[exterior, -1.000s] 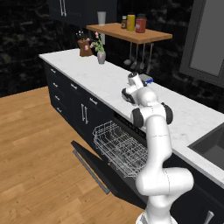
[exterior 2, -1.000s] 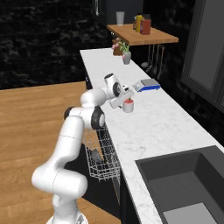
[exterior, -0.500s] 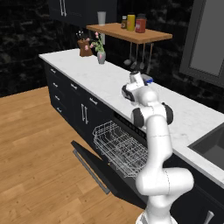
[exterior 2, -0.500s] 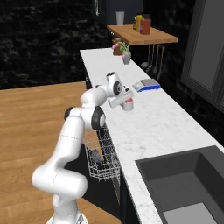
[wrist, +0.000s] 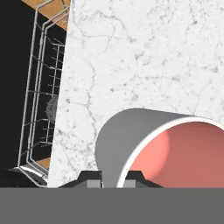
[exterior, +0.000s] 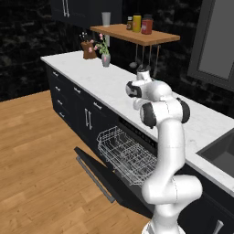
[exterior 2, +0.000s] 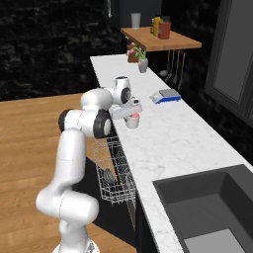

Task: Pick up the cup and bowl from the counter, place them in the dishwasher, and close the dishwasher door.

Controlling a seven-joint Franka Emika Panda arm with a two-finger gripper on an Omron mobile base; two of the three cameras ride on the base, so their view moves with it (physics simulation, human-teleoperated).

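Left base view: the arm reaches over the desk [exterior: 91, 75]; below it the dishwasher door [exterior: 98, 176] lies open with the rack [exterior: 123, 153] pulled out.

Right base view: the pincer [exterior 2: 129, 114] is closed on the cup [exterior 2: 132, 121], near the desk's front edge. A blue-edged tray [exterior 2: 165, 96] sits well apart.

Hand view: the fingers [wrist: 93, 178] pinch the cup's wall. The cup is lifted; now swing out over the rack, clearing the desk edge.

Cup [wrist: 144, 144]: white outside, red inside, held above white marble counter [wrist: 144, 52] near its front edge, rim pinched between gripper [wrist: 110, 178] fingers. Bowl [wrist: 52, 109]: grey, lying in white wire rack of dishwasher [exterior: 123, 153]. Dishwasher door [exterior: 103, 176]: black, folded down open, silver bar handle along outer edge.
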